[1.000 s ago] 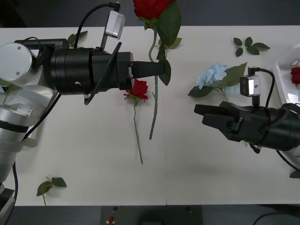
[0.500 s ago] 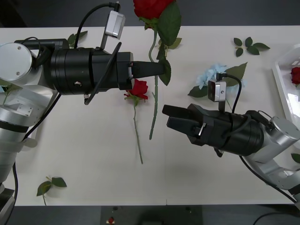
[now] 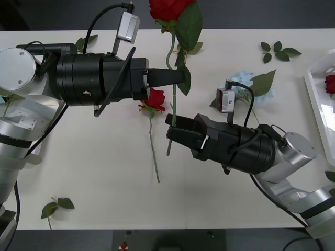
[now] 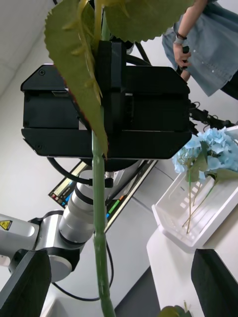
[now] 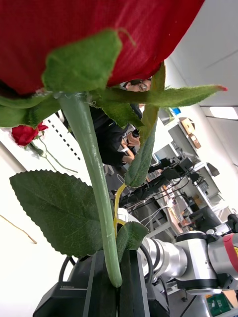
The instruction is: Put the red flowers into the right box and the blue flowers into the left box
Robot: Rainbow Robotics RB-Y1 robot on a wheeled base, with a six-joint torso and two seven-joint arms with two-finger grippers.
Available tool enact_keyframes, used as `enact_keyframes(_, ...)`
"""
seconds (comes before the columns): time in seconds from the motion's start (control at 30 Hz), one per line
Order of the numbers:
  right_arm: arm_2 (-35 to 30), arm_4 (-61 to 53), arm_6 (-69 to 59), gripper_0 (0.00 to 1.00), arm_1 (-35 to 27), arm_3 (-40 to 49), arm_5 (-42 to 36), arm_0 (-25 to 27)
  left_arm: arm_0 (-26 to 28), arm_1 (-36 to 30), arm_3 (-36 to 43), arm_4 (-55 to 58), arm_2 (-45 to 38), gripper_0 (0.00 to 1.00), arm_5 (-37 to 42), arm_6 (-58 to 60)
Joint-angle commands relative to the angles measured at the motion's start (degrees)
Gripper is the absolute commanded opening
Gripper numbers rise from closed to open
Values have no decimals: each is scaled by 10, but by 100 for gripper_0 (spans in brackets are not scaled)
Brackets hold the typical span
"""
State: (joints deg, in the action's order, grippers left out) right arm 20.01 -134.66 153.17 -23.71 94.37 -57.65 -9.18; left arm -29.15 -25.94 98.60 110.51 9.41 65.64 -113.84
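Holding a red rose (image 3: 170,8) by its stem at top centre of the front view, my left gripper (image 3: 180,77) is clamped on it. My right gripper (image 3: 175,130), jaws spread, sits mid-frame with the stem's lower end between its fingers (image 4: 27,282). Another rose (image 3: 155,99) lies on the table (image 3: 94,172) beside it. At right edge, a third rose (image 3: 330,83) rests in the right box (image 3: 313,99).

A white desk (image 3: 94,183) stands on a dark grey floor (image 3: 63,15). A pale ceiling (image 4: 29,34) carries a bright light panel (image 5: 224,112). Shelves (image 5: 191,136) and monitors (image 5: 206,218) crowd the room behind.
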Motion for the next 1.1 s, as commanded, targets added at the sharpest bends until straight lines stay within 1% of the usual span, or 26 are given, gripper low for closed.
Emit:
enact_keyframes(0.03, -2, 6, 18, 81, 20, 19, 7, -13, -12, 3, 8, 1, -8, 0, 2, -25)
enact_keyframes(0.13, -2, 12, 18, 79, 31, 19, 13, -15, -12, 3, 8, 1, -8, 0, 2, -25)
enact_keyframes(0.23, -2, 15, 18, 74, 38, 20, 19, -15, -12, 3, 8, 1, -8, 0, 2, -25)
enact_keyframes(0.37, 3, 18, 18, 70, 44, 19, 23, -18, -12, 3, 8, 1, -8, 0, 2, -25)
enact_keyframes(0.43, 7, 18, 18, 66, 45, 19, 27, -19, -12, 3, 8, 1, -8, 0, 2, -25)
enact_keyframes(0.53, 12, 18, 18, 51, 47, 19, 32, -19, -12, 3, 8, 1, -8, 0, 2, -25)
enact_keyframes(0.57, 13, 18, 18, 40, 48, 19, 35, -19, -12, 3, 8, 1, -8, 0, 2, -25)
enact_keyframes(0.6, 15, 17, 18, 31, 48, 20, 36, -19, -12, 3, 8, 1, -8, 0, 2, -25)
enact_keyframes(0.67, 17, 17, 18, 18, 48, 20, 38, -18, -12, 3, 8, 1, -8, 0, 2, -25)
enact_keyframes(0.73, 19, 16, 18, 1, 48, 19, 40, -19, -12, 3, 8, 1, -8, 0, 2, -25)
enact_keyframes(0.77, 20, 15, 18, 0, 48, 19, 41, -19, -12, 3, 8, 1, -8, 0, 2, -25)
enact_keyframes(1.07, 20, 9, 18, 0, 47, 20, 43, -19, -12, 3, 8, 1, -8, 0, 2, -25)
enact_keyframes(1.1, 20, 8, 18, 0, 46, 20, 43, -19, -12, 3, 8, 1, -8, 12, 2, -25)
